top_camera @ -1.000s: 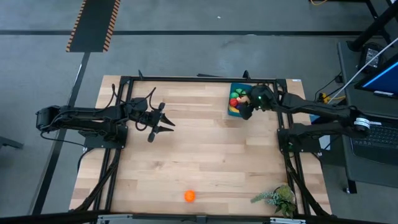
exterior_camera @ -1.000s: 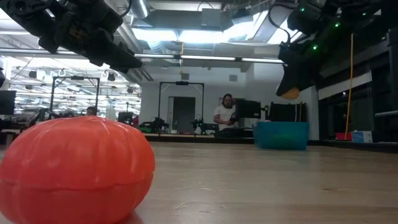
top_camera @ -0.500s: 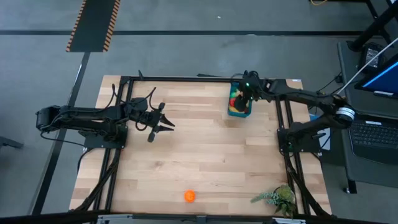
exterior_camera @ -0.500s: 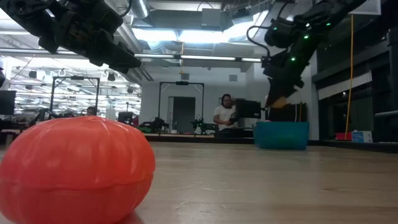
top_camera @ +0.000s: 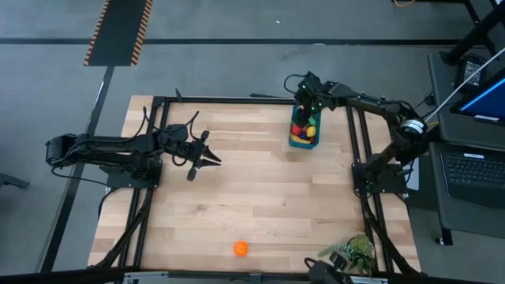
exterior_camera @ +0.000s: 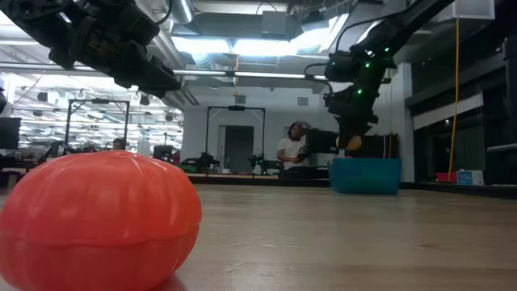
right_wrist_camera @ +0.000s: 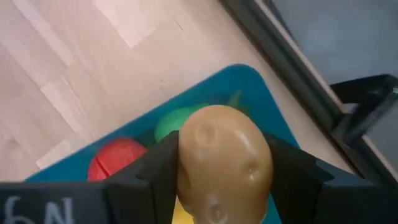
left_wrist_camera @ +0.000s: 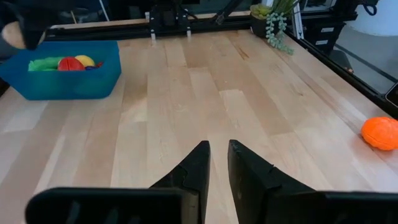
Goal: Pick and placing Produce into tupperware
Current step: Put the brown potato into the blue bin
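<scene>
My right gripper [top_camera: 306, 104] hangs over the far end of the blue tupperware [top_camera: 304, 136], shut on a brown potato [right_wrist_camera: 221, 162]. Red, green and yellow produce [right_wrist_camera: 118, 162] lies inside the tupperware. One orange piece [top_camera: 241, 248] rests alone on the table near its front edge and fills the low view's left [exterior_camera: 97, 218]. My left gripper [top_camera: 213, 160] hovers above the table's left half, its fingers [left_wrist_camera: 199, 165] nearly together with nothing between them. My right gripper pinches the potato by its two opposite sides [right_wrist_camera: 186, 168] between its two fingers [right_wrist_camera: 155, 177]. The fingers come from above, slanting down. The potato [exterior_camera: 353, 143] is lifted clear, above the tupperware's rim [exterior_camera: 365, 162].
A leafy green sprig [top_camera: 351, 252] lies at the table's near right corner. A black metal frame [top_camera: 237, 99] runs along the table's edges. Bare wood lies between the tupperware and the orange piece. A person [exterior_camera: 291, 149] sits in the room far behind.
My right gripper has carried the potato from the tupperware's right side toward the table's far edge, over the tupperware's far end, and has tipped more steeply down. The potato stays held and clear.
</scene>
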